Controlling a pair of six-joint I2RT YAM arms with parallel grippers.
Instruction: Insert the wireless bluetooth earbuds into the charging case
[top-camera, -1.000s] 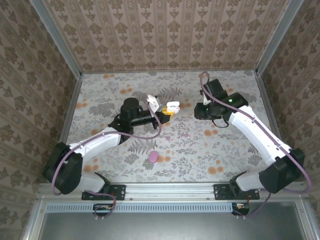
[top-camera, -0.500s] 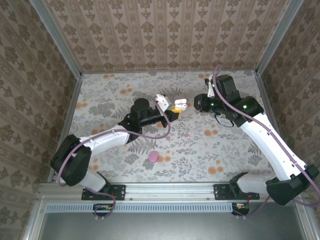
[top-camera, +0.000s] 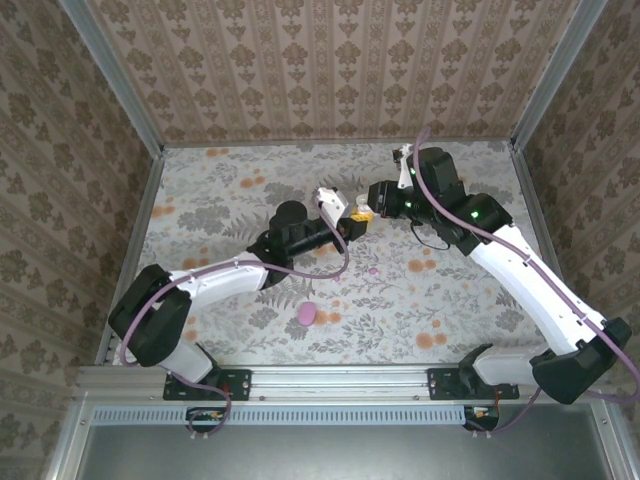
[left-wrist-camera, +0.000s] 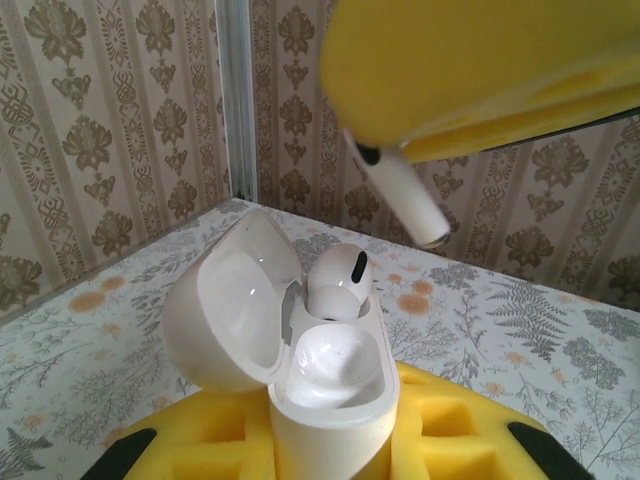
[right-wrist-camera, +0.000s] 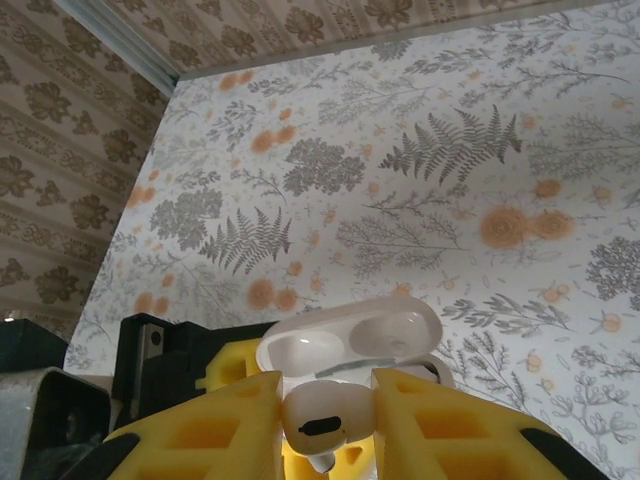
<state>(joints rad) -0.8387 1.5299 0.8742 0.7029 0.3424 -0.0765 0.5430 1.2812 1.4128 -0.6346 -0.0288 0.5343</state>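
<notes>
My left gripper (left-wrist-camera: 330, 445) is shut on an open white charging case (left-wrist-camera: 335, 400), its lid (left-wrist-camera: 230, 300) tipped back to the left. One white earbud (left-wrist-camera: 338, 283) sits in the far slot; the near slot (left-wrist-camera: 335, 355) is empty. Just above the case hangs a second white earbud (left-wrist-camera: 405, 195), stem pointing down, with my right gripper (right-wrist-camera: 325, 425) shut on it (right-wrist-camera: 322, 420). From the right wrist the case (right-wrist-camera: 350, 340) lies directly below that bud. From above, the left gripper (top-camera: 345, 222) and right gripper (top-camera: 370, 208) meet at mid-table over the case (top-camera: 357, 207).
A small magenta spot (top-camera: 374, 270) lies on the floral table near the centre. A larger flat magenta oval (top-camera: 308, 314) rests nearer the front. Patterned walls and metal corner posts (left-wrist-camera: 232, 100) close in the back and sides.
My right arm has swung left with the earbud to just above the case. My left arm has reached further right and back, carrying the open case toward it.
</notes>
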